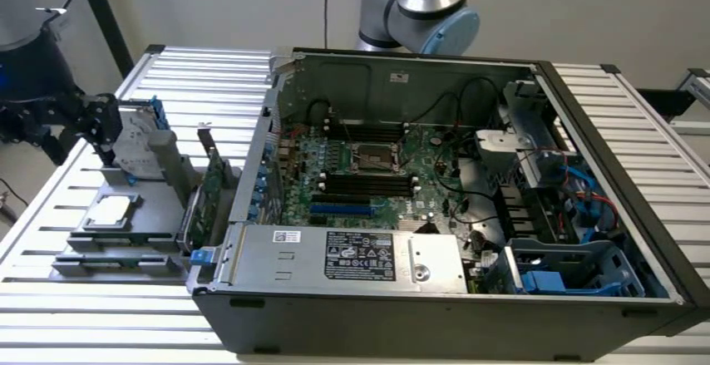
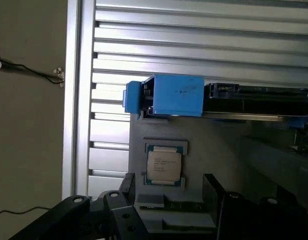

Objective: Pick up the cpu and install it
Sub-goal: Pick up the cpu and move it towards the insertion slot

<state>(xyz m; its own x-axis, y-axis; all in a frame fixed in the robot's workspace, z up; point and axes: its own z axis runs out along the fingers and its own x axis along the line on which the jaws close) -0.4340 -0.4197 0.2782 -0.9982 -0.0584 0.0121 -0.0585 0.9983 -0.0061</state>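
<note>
The cpu (image 1: pixel 111 210) is a small square chip with a silvery top, lying flat in a recess of the grey holder (image 1: pixel 78 244) at the exterior view's left. In the wrist view the cpu (image 2: pixel 164 165) lies just beyond the two black fingers (image 2: pixel 212 186), roughly centred between them. My gripper (image 1: pixel 108 153) hangs above the holder, a little behind the chip, apart from it. The gripper (image 2: pixel 168 183) is open, with nothing between its fingers. The motherboard's socket (image 1: pixel 372 158) sits inside the open computer case (image 1: pixel 444 315).
A silver hard drive with blue rails (image 2: pixel 173 95) stands upright in the holder right behind the chip, close to the gripper. A green circuit card (image 1: pixel 205 192) stands between holder and case. The slatted metal table (image 1: pixel 133 332) runs around everything.
</note>
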